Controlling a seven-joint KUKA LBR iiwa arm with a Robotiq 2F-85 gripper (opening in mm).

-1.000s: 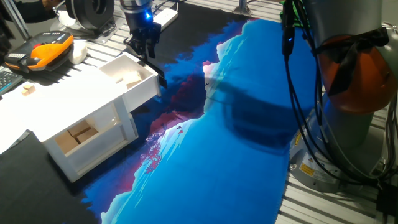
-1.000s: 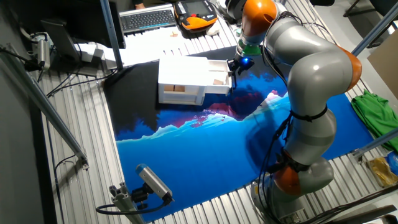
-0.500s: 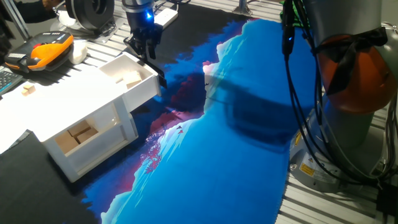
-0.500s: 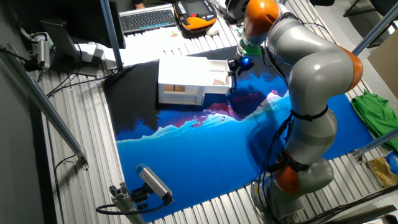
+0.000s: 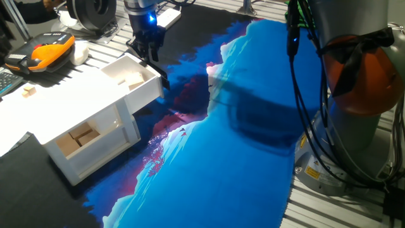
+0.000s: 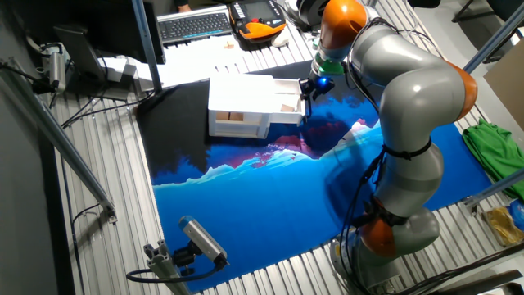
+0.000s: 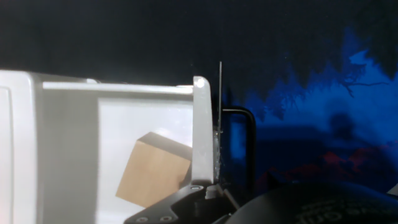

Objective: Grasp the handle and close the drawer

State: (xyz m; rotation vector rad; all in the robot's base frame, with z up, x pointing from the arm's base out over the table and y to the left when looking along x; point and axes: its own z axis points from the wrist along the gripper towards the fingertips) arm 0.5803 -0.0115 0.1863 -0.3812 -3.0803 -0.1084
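The white drawer stands pulled out of the white cabinet, with wooden blocks inside it. Its slim black handle sits on the front panel. My gripper hangs just above the far end of that panel, with its jaws apart. In the other fixed view the gripper is at the drawer's right edge. In the hand view the drawer front and the handle run up the middle. The gripper straddles them at the bottom edge, not closed on anything.
A wooden block lies in the drawer. The cabinet's lower compartment holds more blocks. An orange pendant and a keyboard lie behind the cabinet. A blue cloth covers the table. The arm's cables hang at the right.
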